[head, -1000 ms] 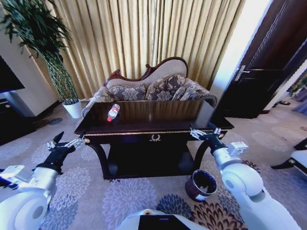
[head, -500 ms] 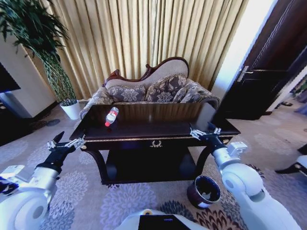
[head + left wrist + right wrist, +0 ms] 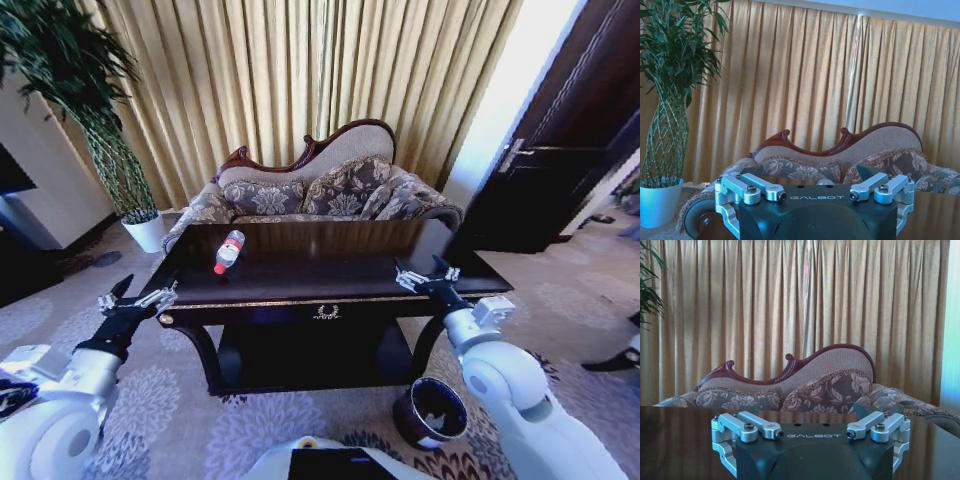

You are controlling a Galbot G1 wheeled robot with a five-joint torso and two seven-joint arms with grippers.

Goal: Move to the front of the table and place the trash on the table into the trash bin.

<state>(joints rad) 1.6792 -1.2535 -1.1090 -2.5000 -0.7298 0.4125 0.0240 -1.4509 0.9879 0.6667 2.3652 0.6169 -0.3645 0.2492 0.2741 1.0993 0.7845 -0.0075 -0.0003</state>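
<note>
**Closing on the table, nothing held**

Small clear plastic bottle with red and white label and red cap (image 3: 228,250) lying on its side on the left rear part of the large dark glossy wooden table (image 3: 330,272). Small round dark bucket-like bin (image 3: 429,412) on the carpet by the table's front right leg.

Left gripper (image 3: 138,300) just off the front left corner, fingers spread, empty. Right gripper (image 3: 427,277) over the front right edge, fingers likewise spread, empty.

Best to stop square to the front, near enough to reach the bottle, arms clear of the rim. Open carpet on both sides; bin close to the base's right, easily knocked.
</note>
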